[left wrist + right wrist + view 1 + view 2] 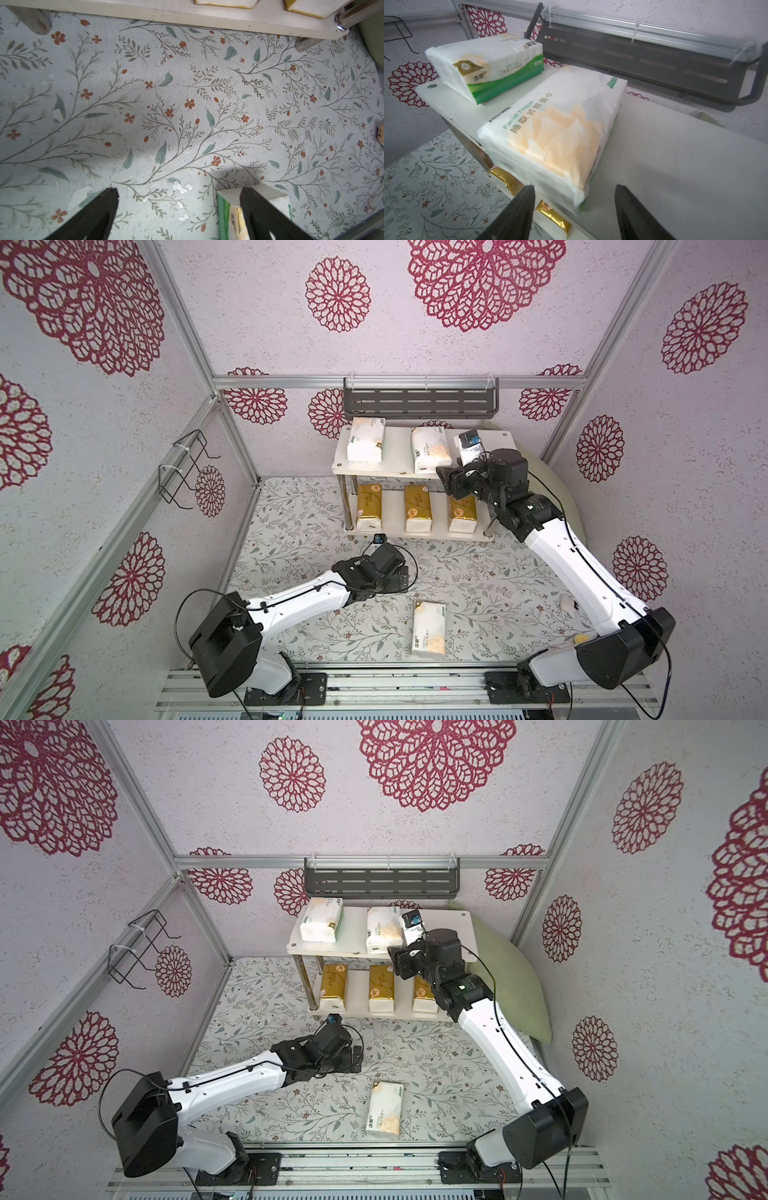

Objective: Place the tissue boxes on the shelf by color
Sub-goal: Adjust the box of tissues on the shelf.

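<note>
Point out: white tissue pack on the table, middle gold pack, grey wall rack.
White orange-blotched soft tissue pack (429, 628): in a top view, upper face centre.
Middle shiny gold soft pack (417, 504): in a top view, gold upper face.
Dark grey slotted metal wall rack (419, 404): in a top view, front panel.

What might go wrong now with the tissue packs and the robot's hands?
1. The second white pack seems to poke over the front edge of the top board, with the open right gripper at its end; a bump on pulling away might tip it off.
2. The last white pack lies on the table close by the open left gripper; a sloppy grab could shove it away.
</note>
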Robot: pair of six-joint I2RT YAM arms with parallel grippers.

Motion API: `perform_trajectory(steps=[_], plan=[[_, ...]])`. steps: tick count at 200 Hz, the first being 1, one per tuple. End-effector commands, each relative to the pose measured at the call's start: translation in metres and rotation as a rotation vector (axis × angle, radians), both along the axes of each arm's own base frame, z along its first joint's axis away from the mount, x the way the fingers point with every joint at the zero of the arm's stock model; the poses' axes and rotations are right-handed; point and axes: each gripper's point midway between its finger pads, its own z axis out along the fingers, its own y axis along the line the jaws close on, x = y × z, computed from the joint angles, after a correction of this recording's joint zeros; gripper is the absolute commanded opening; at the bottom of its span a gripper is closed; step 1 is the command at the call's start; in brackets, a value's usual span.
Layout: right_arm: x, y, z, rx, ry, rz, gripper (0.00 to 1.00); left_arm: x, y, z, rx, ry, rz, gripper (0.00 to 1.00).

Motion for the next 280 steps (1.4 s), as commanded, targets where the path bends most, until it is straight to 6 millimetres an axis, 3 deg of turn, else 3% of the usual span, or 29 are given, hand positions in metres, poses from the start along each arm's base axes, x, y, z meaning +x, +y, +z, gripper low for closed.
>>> perform_trajectory(steps=[1,99,280], plan=[[0.000,0.004,0.012,0.038,-0.037,0.024,0.72,0.002,-0.009,0.006,-0.023,-0.013,-0.008,0.99],[0.010,0.014,0.007,0.091,-0.032,0.031,0.80,0.001,-0.010,0.001,-0.017,-0.005,-0.008,0.99],[0.021,0.018,0.004,0.117,-0.043,-0.007,0.81,-0.001,-0.005,0.000,-0.013,-0.010,0.003,0.99]])
